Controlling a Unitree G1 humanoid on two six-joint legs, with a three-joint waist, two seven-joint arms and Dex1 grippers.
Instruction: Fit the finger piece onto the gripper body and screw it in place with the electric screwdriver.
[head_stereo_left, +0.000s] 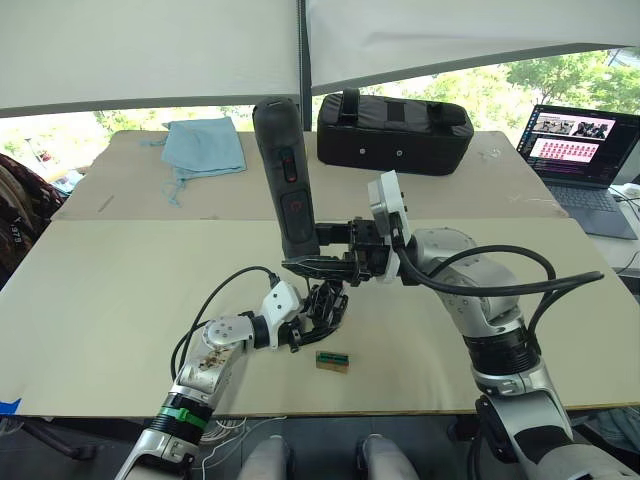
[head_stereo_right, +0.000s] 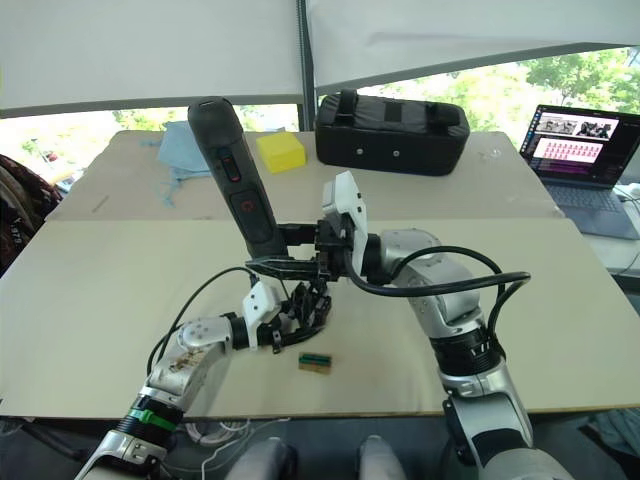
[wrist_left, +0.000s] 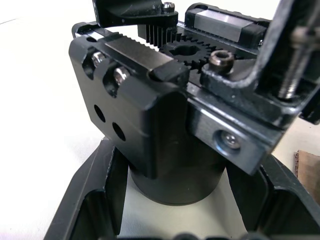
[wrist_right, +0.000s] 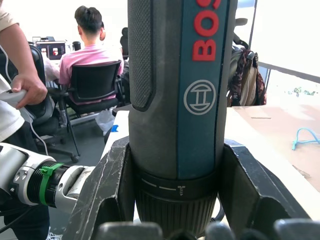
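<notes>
Near the middle of the pale table, your left gripper pins the chunky black gripper body with silvery screws and a toothed gear upright on the surface; its two fingers are closed around the rounded base, which keeps the mechanism from turning under the driver. Just above it, at twelve o'clock, your right gripper clamps the thick black pen-shaped electric screwdriver low on its barrel, handle leaning toward eleven o'clock so the bit end points down into the body. In the left wrist view a thin metal shaft comes down beside a socket-head screw, so you appear to be at the driving step, though whether the bit is seated cannot be told. A flat black plastic finger piece seems to sit on the rack at the top. At five o'clock from the body lies a small green-and-brown block, well apart from the work.
</notes>
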